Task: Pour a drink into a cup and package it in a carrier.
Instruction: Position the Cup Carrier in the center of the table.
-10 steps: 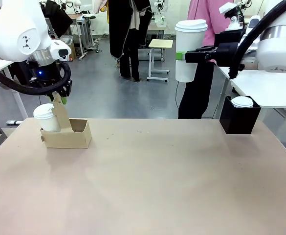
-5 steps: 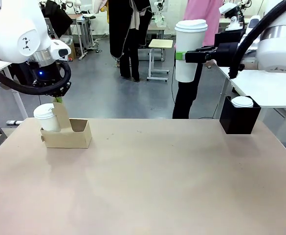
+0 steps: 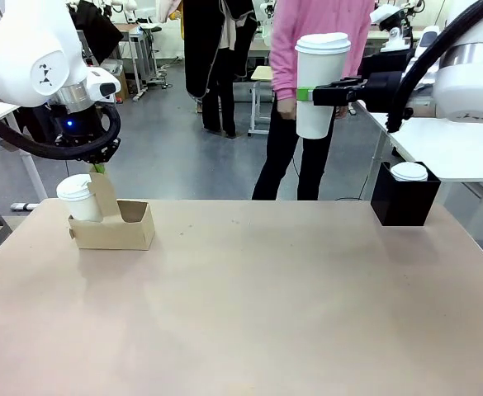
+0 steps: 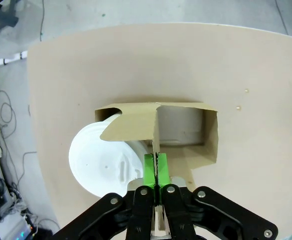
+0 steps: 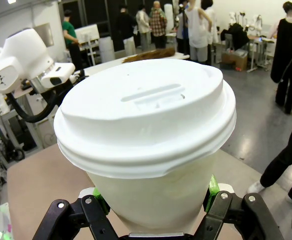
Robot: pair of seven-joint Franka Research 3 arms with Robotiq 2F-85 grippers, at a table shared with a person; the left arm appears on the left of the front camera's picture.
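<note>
The brown cardboard carrier (image 3: 124, 229) sits at the table's far left, and a lidded white cup (image 3: 78, 196) stands in its left slot. My left gripper (image 3: 99, 168) hangs straight above it, its green pads shut on the top of the carrier's upright handle panel (image 4: 155, 131). From the left wrist, the cup lid (image 4: 98, 161) lies left of the panel and the other slot (image 4: 185, 125) is empty. My right gripper (image 3: 315, 93) holds a second lidded cup (image 3: 319, 74) high over the far right. That cup (image 5: 146, 125) sits between its fingers (image 5: 98, 199). The drink is hidden under the lids.
A black box (image 3: 404, 200) with a white lid (image 3: 409, 172) resting on top stands at the table's far right corner. A person in a pink top (image 3: 307, 49) walks behind the table, close to the raised cup. The tabletop (image 3: 249, 305) stretches bare between carrier and box.
My left gripper's pads have shut on the carrier's handle panel. The person in pink has walked leftwards behind the raised cup. The right arm has held still.
</note>
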